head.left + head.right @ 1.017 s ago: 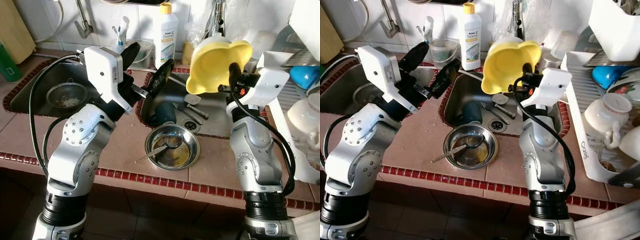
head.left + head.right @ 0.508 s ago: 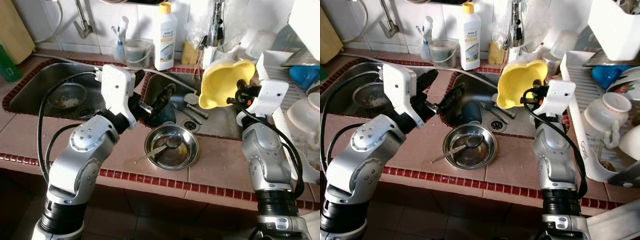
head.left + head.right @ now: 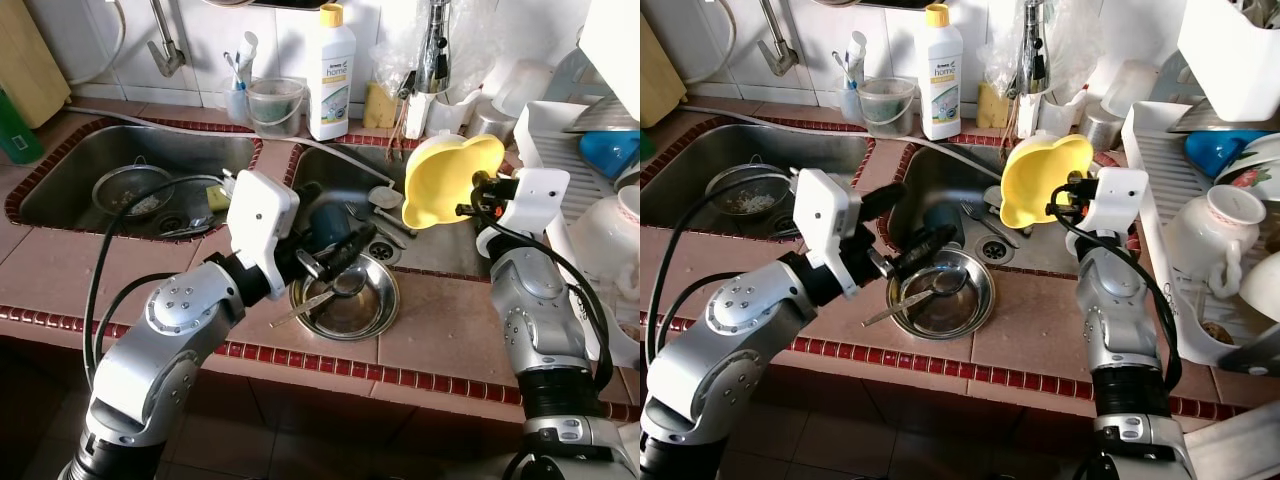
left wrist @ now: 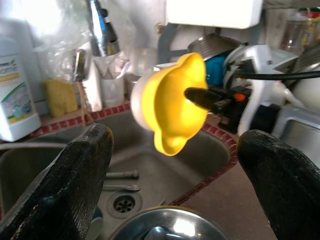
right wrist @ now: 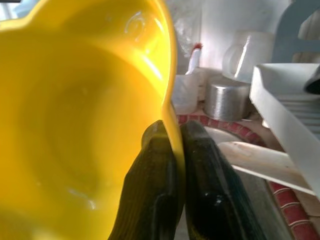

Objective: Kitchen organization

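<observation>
The right gripper was pinched shut on the rim of a yellow bowl, one finger inside and one outside, holding it tilted on edge above the right sink, its hollow facing back towards the robot. At about 9 o'clock from the bowl, and lower, the left gripper hung with its fingers spread wide and nothing between them, just over the 10 o'clock edge of a steel dish. The dish sat on the tiled counter at the sink's near edge, with a spoon lying in it, handle pointing to 8 o'clock. Inside the sink, a dark blue cup stood at 12 o'clock from the dish, with cutlery beside the drain. At 12 o'clock on the back ledge stood a white detergent bottle; at 3 o'clock, a white rack held cups and plates. The left sink contained a strainer.
</observation>
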Motion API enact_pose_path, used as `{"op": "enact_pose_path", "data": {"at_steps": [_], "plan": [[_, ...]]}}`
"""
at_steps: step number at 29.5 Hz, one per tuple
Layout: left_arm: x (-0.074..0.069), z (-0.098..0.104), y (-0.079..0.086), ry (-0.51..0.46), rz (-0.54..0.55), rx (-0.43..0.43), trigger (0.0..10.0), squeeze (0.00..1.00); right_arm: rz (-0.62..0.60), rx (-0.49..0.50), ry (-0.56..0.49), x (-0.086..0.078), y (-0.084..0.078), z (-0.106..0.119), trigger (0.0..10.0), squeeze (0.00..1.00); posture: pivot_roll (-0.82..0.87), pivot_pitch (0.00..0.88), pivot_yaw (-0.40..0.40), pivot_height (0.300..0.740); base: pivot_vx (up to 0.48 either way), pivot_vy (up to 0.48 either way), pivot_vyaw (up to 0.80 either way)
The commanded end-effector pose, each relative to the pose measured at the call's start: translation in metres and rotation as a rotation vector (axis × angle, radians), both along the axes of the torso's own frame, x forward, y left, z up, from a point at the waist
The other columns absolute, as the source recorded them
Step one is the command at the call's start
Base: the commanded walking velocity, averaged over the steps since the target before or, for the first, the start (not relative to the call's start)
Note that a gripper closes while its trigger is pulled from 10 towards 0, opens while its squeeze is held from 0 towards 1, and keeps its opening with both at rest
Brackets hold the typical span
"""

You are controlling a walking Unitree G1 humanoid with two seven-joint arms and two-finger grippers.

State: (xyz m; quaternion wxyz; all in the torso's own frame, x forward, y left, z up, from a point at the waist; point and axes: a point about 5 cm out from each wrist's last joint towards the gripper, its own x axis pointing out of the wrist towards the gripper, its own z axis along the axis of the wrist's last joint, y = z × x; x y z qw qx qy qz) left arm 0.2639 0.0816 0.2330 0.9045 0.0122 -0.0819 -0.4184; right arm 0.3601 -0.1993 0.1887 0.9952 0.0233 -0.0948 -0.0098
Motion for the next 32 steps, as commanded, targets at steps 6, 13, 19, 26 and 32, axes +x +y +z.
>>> {"op": "enact_pose_path", "data": {"at_steps": [6,13,19,26,32], "plan": [[-0.012,-0.002,-0.006,0.0,-0.03,0.021,10.0,0.0,0.044,-0.03,0.02,0.006,-0.003,0.0,10.0,0.0,-0.07,0.206,0.01,0.74,0.0,0.0,0.0],[-0.021,0.001,-0.01,0.005,-0.035,0.004,10.0,0.0,0.135,-0.1,0.058,0.01,0.006,-0.008,10.0,0.0,-0.05,0.237,-0.007,0.74,0.0,0.0,0.0],[-0.027,-0.001,-0.011,0.011,-0.037,0.017,10.0,0.0,0.189,-0.155,0.075,0.013,0.011,-0.011,10.0,0.0,-0.05,0.261,-0.016,0.74,0.0,0.0,0.0],[-0.034,0.001,-0.014,0.033,-0.037,-0.006,10.0,0.0,0.249,-0.2,0.08,0.017,0.017,-0.011,10.0,0.0,-0.05,0.289,-0.019,0.74,0.0,0.0,0.0],[-0.038,0.0,-0.015,0.049,-0.045,-0.011,10.0,0.0,0.26,-0.254,0.075,0.021,0.013,-0.008,10.0,0.0,-0.05,0.305,-0.017,0.74,0.0,0.0,0.0]]}}
